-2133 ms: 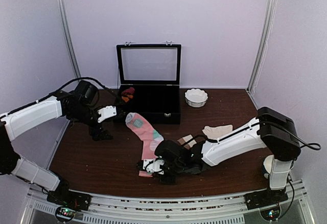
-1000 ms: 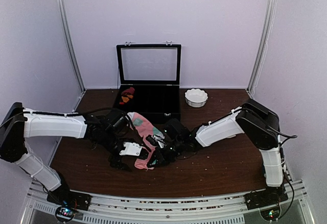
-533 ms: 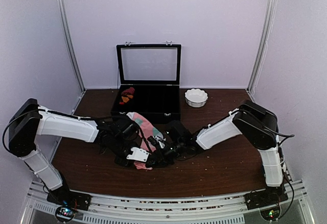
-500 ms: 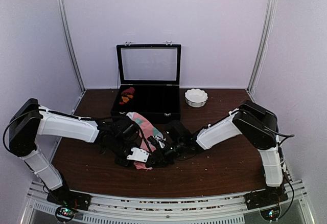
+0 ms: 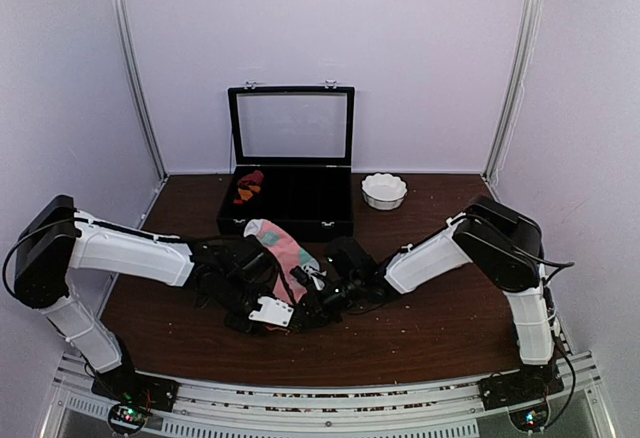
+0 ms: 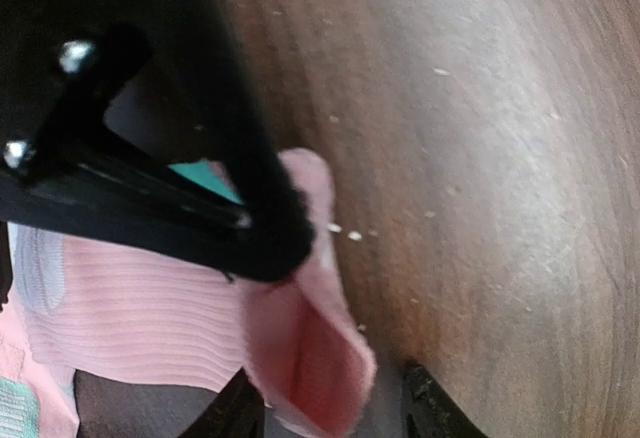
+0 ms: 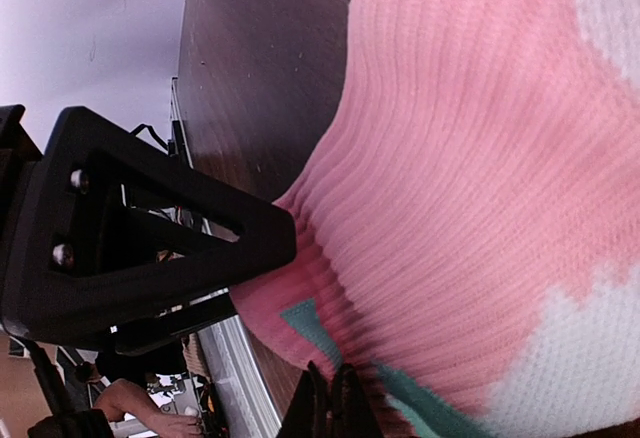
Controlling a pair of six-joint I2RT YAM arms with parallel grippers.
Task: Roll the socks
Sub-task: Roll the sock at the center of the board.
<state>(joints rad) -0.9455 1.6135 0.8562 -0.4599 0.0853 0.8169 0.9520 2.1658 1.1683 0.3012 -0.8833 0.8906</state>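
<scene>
Pink sock (image 5: 284, 250) lies mid-counter (image 5: 430, 330), just in front of the box (image 5: 300, 213), with both hands at its near end. Right hand (image 5: 310, 294) is closed, tips at the sock's edge; looks like a pinch on the fabric. Left hand (image 5: 272, 310) is part-way open with the sock's folded lip (image 6: 312, 358) between its fingers; can't tell whether it actually clamps. Cream sock isn't visible, probably hidden by the right arm (image 5: 440, 253). Step in hand, as I read it: starting the roll at the near end. To do it well: left takes a firm bite on the full fold, both layers, not just the lip. Right's pinch serves as anchor so the sock doesn't skate on the counter. Turn the fold toward the far end in small tight wraps, low to the surface. Hands are very close, so watch for finger clash. Main risk: a loose first turn, and the roll unravels.
</scene>
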